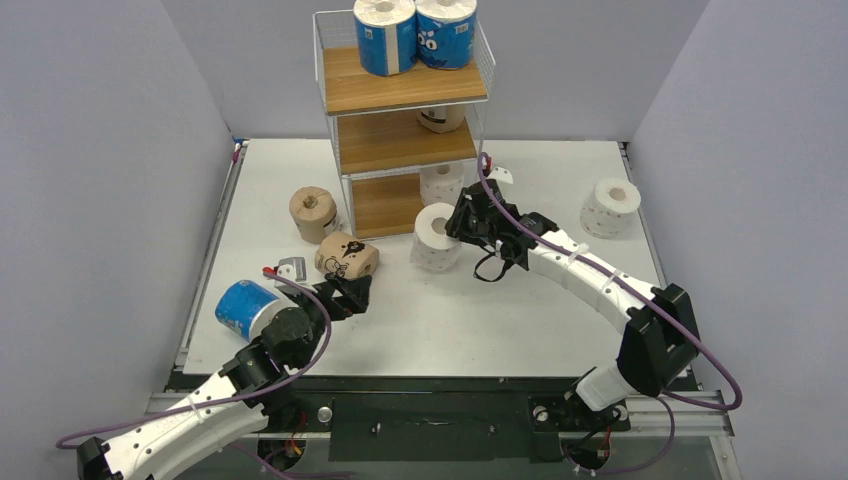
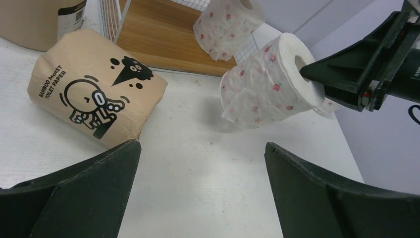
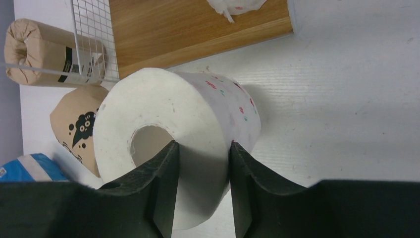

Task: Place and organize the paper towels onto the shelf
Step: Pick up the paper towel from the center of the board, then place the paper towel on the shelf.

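Note:
The shelf (image 1: 400,90) stands at the back. Two blue rolls (image 1: 385,35) sit on its top board, a tan roll (image 1: 441,118) on the middle one, and a white roll (image 1: 441,182) on the bottom one. My right gripper (image 3: 203,145) is shut on the wall of a white roll (image 3: 178,129), with one finger in the core. It holds the roll tilted just off the table in front of the bottom board (image 2: 158,34). My left gripper (image 2: 203,163) is open and empty, beside a lying tan roll (image 2: 94,101).
An upright tan roll (image 1: 312,213) stands left of the shelf. A blue roll (image 1: 245,309) lies at the left edge by my left arm. Another white roll (image 1: 610,207) stands at the right. Grey walls close in both sides.

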`<state>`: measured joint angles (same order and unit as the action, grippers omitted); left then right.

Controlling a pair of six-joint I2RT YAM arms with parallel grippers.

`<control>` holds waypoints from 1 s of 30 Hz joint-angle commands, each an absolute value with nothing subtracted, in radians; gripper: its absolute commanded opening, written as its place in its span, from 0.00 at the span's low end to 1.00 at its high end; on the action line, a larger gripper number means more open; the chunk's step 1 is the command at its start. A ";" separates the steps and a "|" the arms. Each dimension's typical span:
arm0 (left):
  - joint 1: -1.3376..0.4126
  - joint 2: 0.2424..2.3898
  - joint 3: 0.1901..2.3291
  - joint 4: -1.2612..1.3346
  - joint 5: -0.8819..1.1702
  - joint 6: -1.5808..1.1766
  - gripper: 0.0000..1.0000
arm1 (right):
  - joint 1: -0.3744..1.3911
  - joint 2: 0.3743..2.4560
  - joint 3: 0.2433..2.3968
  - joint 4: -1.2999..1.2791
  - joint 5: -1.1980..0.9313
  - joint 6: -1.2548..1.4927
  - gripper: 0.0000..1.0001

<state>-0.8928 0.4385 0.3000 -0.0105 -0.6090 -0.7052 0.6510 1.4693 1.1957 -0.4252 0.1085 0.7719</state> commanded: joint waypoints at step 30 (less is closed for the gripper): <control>-0.887 0.288 0.306 -0.187 -0.678 -0.764 0.97 | 0.620 1.898 1.558 -0.182 0.195 1.038 0.25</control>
